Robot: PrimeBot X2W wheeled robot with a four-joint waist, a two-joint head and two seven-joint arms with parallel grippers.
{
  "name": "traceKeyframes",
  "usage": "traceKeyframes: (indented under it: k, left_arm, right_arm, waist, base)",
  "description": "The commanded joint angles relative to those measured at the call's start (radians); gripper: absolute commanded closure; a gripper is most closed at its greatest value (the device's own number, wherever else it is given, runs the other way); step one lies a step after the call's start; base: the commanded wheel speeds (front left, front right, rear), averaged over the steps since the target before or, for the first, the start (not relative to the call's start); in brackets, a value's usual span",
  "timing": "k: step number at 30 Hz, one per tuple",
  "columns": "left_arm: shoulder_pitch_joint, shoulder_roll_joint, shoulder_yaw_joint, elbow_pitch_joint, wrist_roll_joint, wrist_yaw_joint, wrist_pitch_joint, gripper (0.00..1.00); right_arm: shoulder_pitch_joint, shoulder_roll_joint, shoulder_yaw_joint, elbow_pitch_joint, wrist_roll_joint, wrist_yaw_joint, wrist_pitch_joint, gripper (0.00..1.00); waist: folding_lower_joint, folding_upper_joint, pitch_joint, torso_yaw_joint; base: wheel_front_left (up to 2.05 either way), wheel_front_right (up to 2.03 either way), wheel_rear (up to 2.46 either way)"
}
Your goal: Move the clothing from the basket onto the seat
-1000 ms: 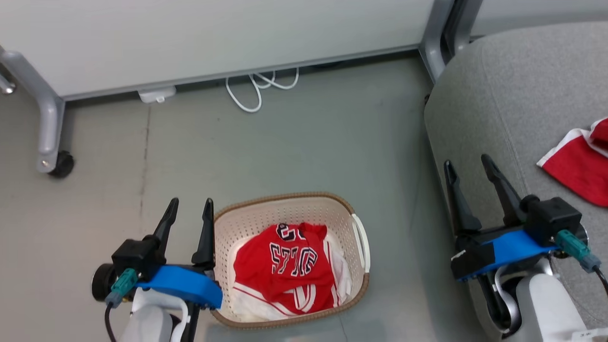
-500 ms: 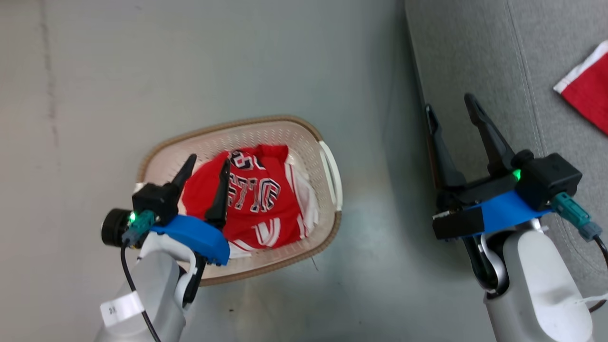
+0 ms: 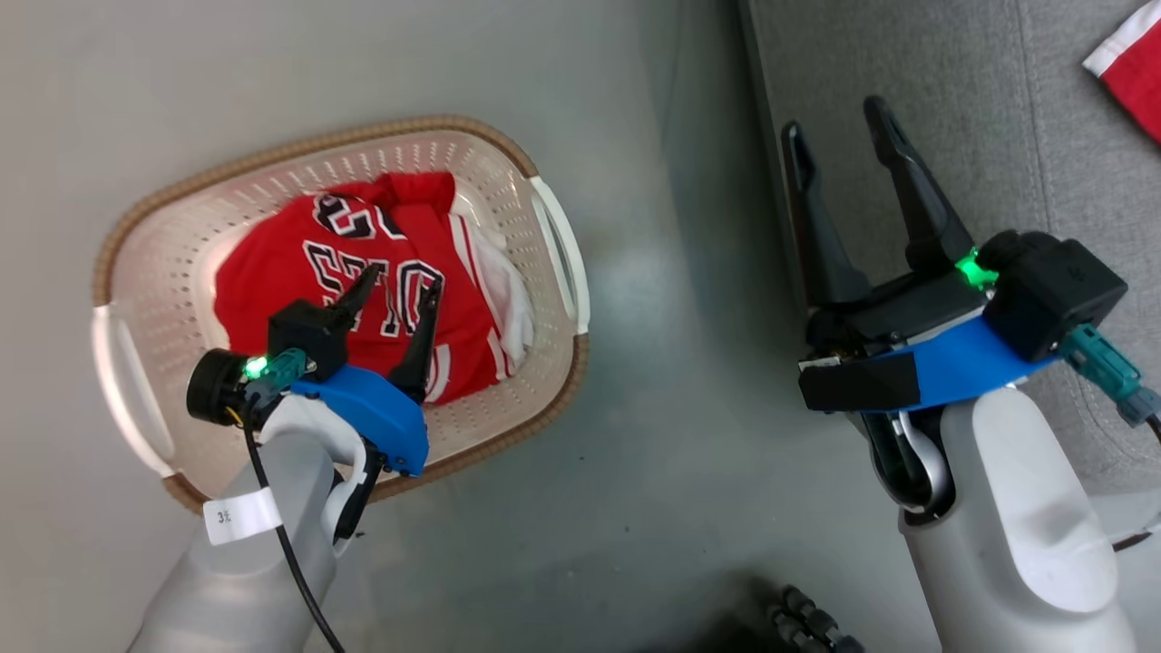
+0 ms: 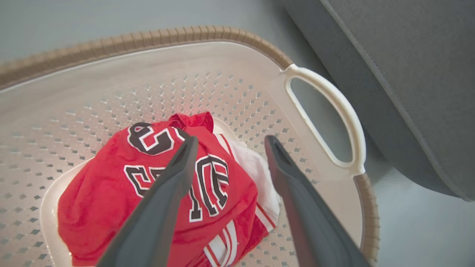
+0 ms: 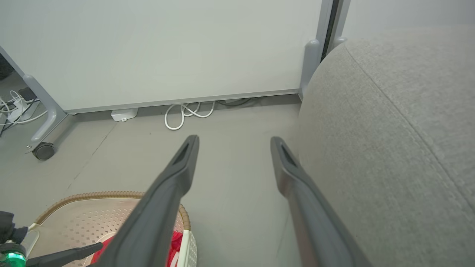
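Grey floor carries everything. The red jersey lies bunched inside the basket, its heap stretched nearly from 9 to 3 o'clock. The left gripper hangs just over its middle, fingers spread and holding nothing. The right gripper, also spread and empty, is well apart at 3 o'clock beside the seat, so the left arm seems the one to grasp.

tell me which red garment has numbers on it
The jersey in the basket, beneath the left gripper: it carries black-and-white numbers. The other red piece, on the sofa, shows plain red with a white edge.
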Motion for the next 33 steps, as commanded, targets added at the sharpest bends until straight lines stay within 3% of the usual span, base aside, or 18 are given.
traceKeyframes:
  k: [1,16,33]
  left_arm:
    - [-0.032,0.014,-0.021,0.017,-0.004,-0.003,-0.005,0.0]
    - [-0.197,0.033,-0.175,0.224,-0.07,-0.003,0.004,0.0]
    - [-0.286,-0.027,-0.236,0.402,-0.08,-0.003,0.04,0.0]
  right_arm:
    - [-0.026,0.002,0.011,0.0,0.011,0.0,-0.012,0.0]
    - [-0.08,0.002,0.062,-0.015,0.075,0.0,-0.043,0.0]
    - [-0.032,0.002,0.04,-0.046,0.089,0.0,-0.044,0.0]
  waist:
    - [-0.0002,0.0,0.045,-0.027]
    - [-0.0002,0.0,0.166,-0.066]
    - [-0.0002,0.0,0.184,-0.06]
  base:
    - [0.0,0.0,0.0]
    - [0.0,0.0,0.0]
    - [0.0,0.0,0.0]
